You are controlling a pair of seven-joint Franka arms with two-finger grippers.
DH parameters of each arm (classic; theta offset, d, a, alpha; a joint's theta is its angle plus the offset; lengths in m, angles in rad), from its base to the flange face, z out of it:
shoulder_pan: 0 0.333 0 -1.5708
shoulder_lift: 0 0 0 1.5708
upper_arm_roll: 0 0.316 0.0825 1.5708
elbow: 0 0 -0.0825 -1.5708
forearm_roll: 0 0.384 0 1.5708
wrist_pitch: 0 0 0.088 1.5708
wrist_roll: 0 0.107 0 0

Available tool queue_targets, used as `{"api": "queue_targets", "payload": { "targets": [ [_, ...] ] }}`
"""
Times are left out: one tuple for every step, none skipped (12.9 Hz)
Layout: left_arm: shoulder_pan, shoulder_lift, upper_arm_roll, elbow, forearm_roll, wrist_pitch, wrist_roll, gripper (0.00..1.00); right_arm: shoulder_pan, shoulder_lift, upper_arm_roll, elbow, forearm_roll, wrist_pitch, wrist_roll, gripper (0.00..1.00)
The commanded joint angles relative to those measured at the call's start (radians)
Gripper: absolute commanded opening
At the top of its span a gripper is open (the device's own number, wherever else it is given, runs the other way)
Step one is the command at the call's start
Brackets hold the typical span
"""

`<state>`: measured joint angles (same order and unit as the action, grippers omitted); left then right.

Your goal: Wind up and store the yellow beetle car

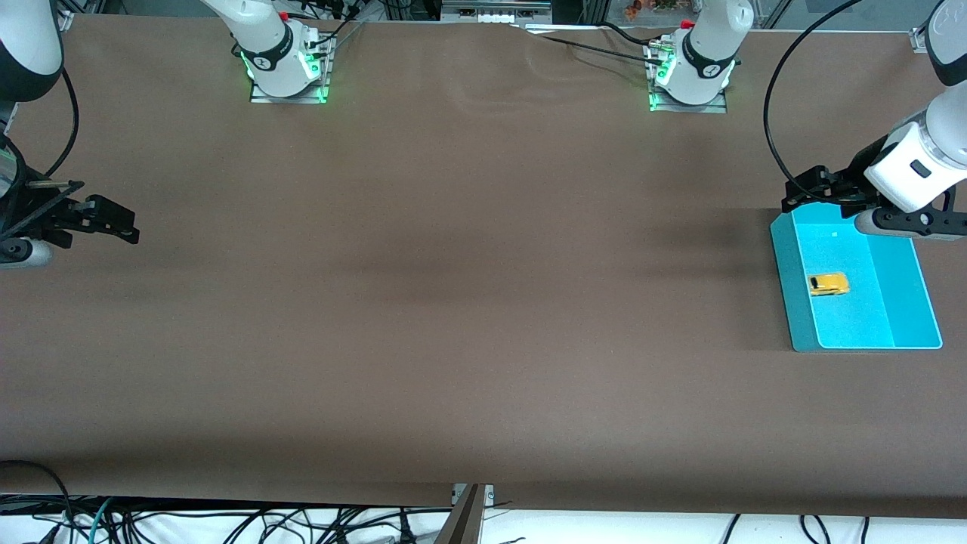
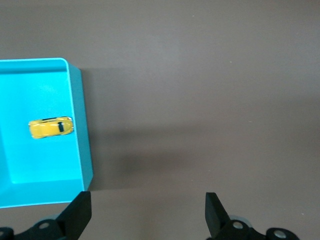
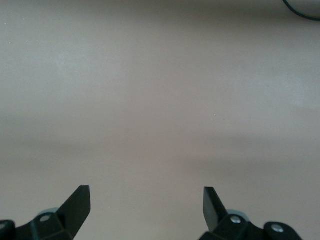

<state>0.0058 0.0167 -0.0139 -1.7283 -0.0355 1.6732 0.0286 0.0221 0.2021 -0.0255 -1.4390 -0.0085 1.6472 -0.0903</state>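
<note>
2 grippers are up and both hold nothing. On my left wrist feed the left gripper [image 2: 145, 215] has its fingers [image 2: 80, 212] spread wide with only bare brown table [image 1: 453, 302] between them. From the front camera I see that left gripper [image 1: 804, 189] hanging over the table just at the corner of the turquoise bin [image 1: 786, 287], the corner that lies farther from the front camera. My right gripper [image 3: 146, 210] is just as wide apart, its fingers [image 3: 80, 207] framing nothing but tabletop; in the front view it [image 1: 125, 223] waits over the right arm's end of the table, well apart from everything else.

Moving out from the left gripper, the bin [image 2: 80, 125] sits flat at the left arm's end of the table. The yellow beetle car [image 1: 829, 284] lies inside it on the floor, right beside one of the side walls. My left wrist feed shows the same car [image 2: 51, 127] with its dark window visible.
</note>
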Motion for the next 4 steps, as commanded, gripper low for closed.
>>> {"api": "queue_targets", "payload": {
  "targets": [
    [-0.010, -0.026, 0.002, -0.010, 0.068, 0.007, -0.004, 1.00, -0.001, -0.010, 0.002, -0.008, -0.002, 0.005, 0.012, 1.00],
    [-0.012, -0.027, 0.002, -0.010, 0.068, 0.008, -0.009, 1.00, -0.001, -0.010, 0.002, -0.008, -0.002, 0.005, 0.012, 1.00],
    [-0.012, -0.027, 0.002, -0.010, 0.059, 0.008, -0.009, 1.00, -0.001, -0.010, 0.002, -0.008, -0.002, 0.005, 0.012, 1.00],
    [-0.012, -0.027, 0.002, -0.010, 0.058, 0.008, -0.007, 1.00, -0.001, -0.010, 0.002, -0.008, -0.002, 0.005, 0.012, 1.00]
  ]
}}
